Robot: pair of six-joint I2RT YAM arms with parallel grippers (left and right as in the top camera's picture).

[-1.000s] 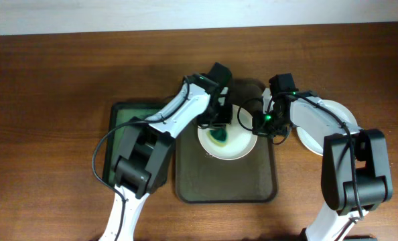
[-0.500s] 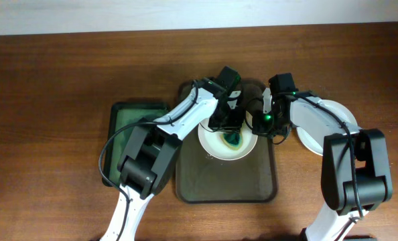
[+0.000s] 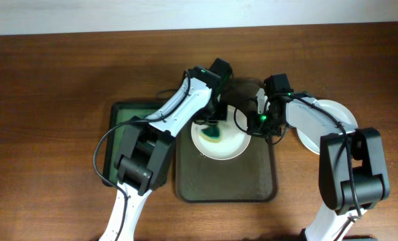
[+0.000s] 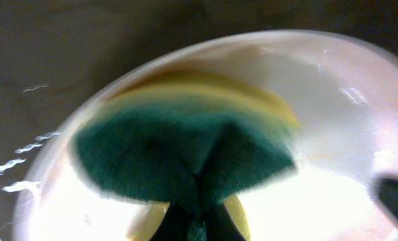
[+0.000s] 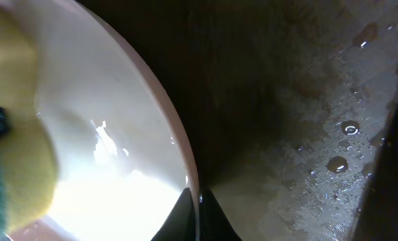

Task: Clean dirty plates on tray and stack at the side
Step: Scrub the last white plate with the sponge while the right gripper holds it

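A white plate lies tilted on the dark olive-brown tray. My left gripper is shut on a green and yellow sponge and presses it onto the plate's middle. In the left wrist view the sponge covers the plate's centre, so any smear is hidden. My right gripper is shut on the plate's right rim. In the right wrist view its fingers pinch the rim of the plate above the wet tray. Another white plate lies on the table at the right.
A smaller dark green tray lies left of the big tray, partly under my left arm. Water drops lie on the big tray's floor. The wooden table stretches out on both sides.
My left gripper has swept the sponge across the plate, right and then back left. The plate has shifted slightly left. My right gripper still holds the rim.
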